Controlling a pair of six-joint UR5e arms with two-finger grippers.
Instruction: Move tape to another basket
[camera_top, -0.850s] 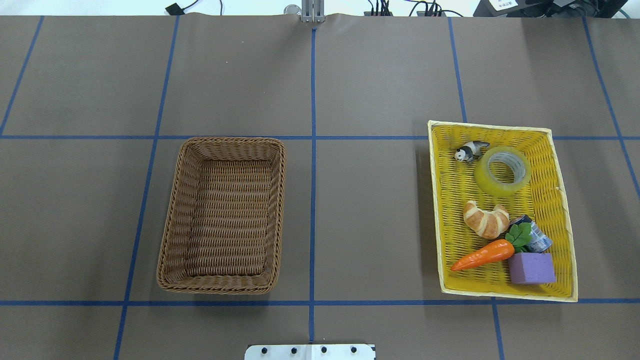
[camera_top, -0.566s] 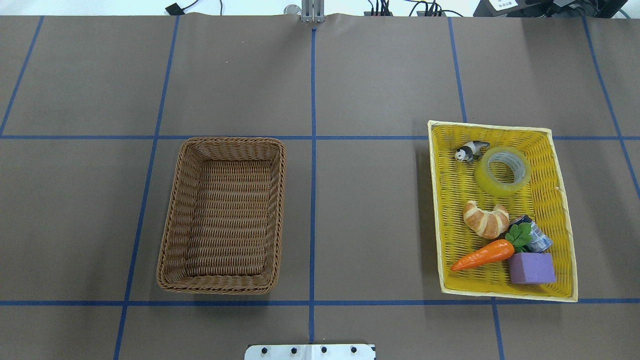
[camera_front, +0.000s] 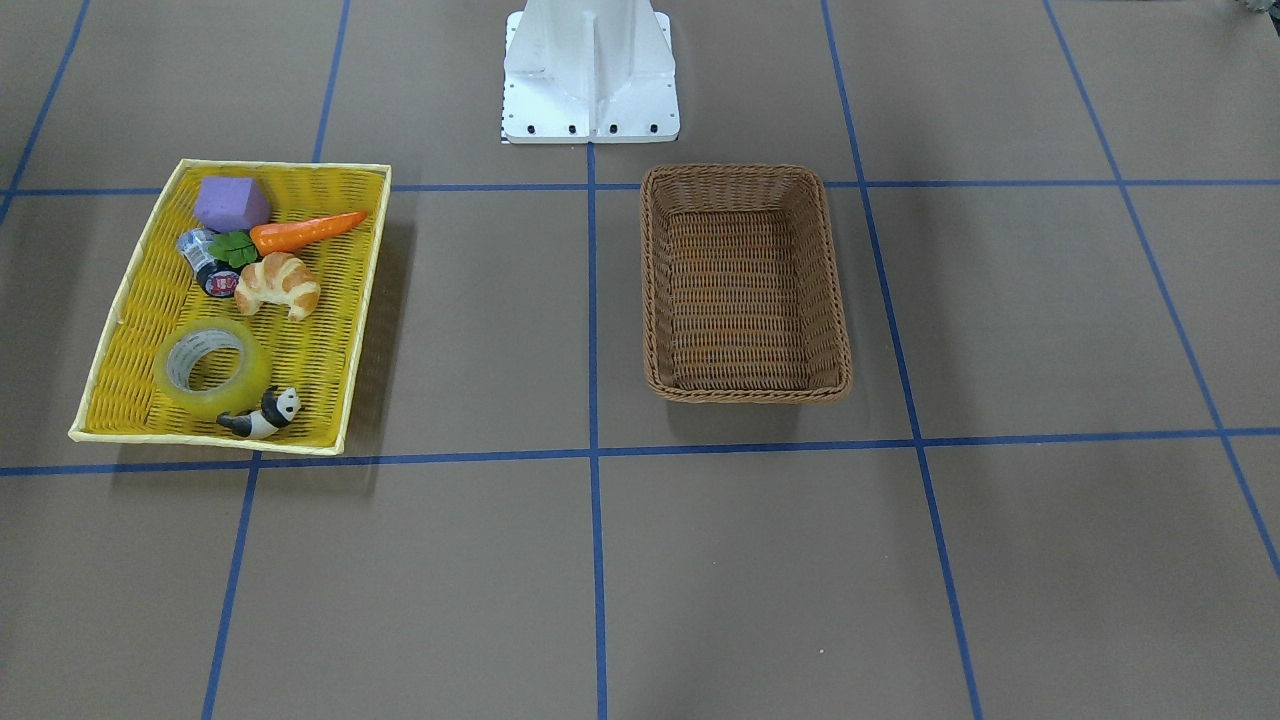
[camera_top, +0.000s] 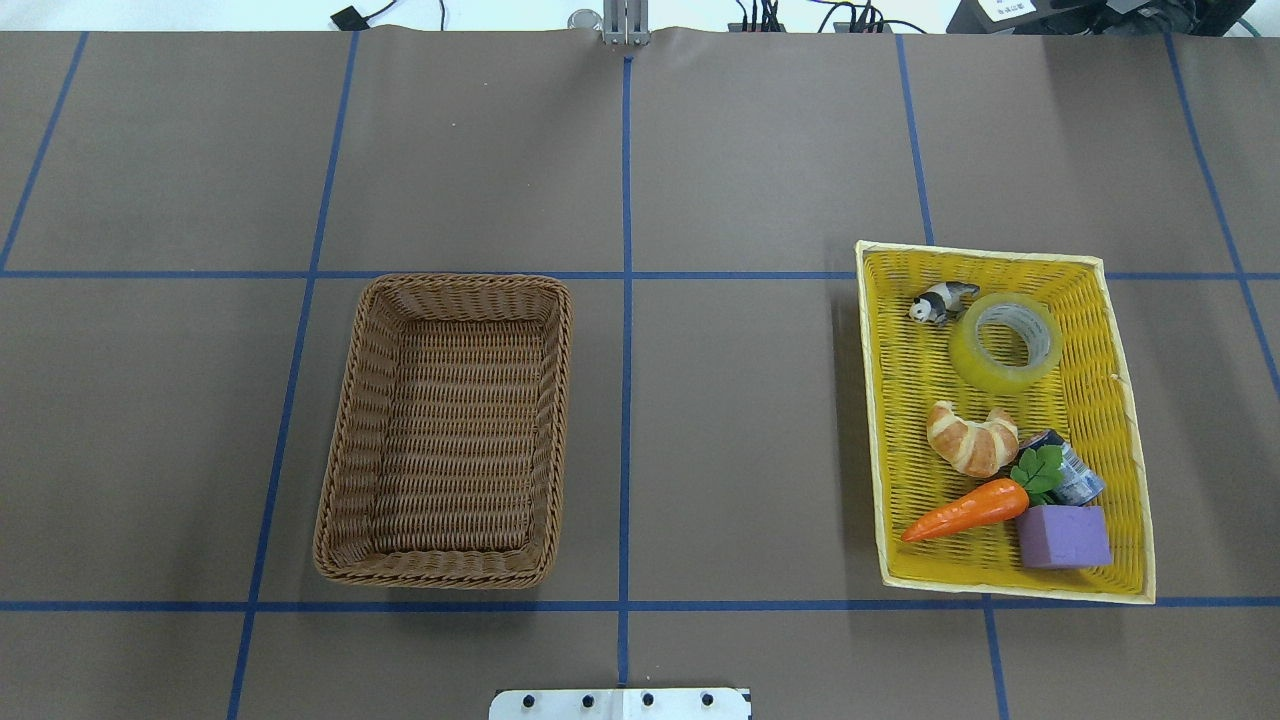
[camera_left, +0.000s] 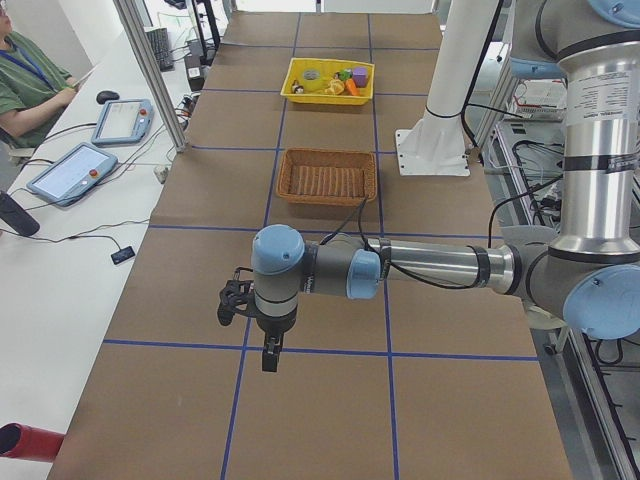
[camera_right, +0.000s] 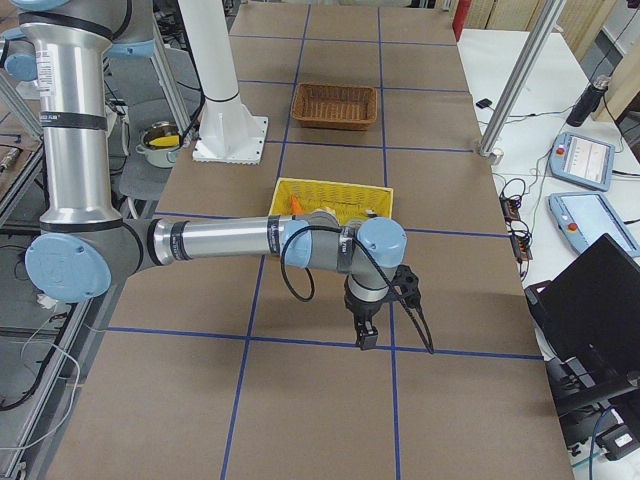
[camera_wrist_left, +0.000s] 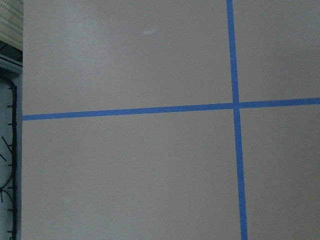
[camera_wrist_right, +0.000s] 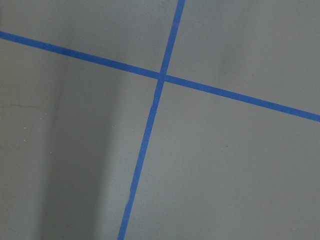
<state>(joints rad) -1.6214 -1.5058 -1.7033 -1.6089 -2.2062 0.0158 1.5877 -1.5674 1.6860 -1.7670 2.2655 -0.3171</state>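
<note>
The tape, a yellowish translucent roll with a white-grey core, lies flat in the far part of the yellow tray on the right; it also shows in the front-facing view. The brown wicker basket stands empty left of centre, also in the front-facing view. My left gripper shows only in the left side view, far from the basket. My right gripper shows only in the right side view, beyond the tray. I cannot tell whether either is open or shut.
The tray also holds a panda figure next to the tape, a croissant, a carrot, a dark can and a purple block. The robot's white base stands between basket and tray. Both wrist views show brown table and blue lines, the left one also the table's edge and a black cable beyond it.
</note>
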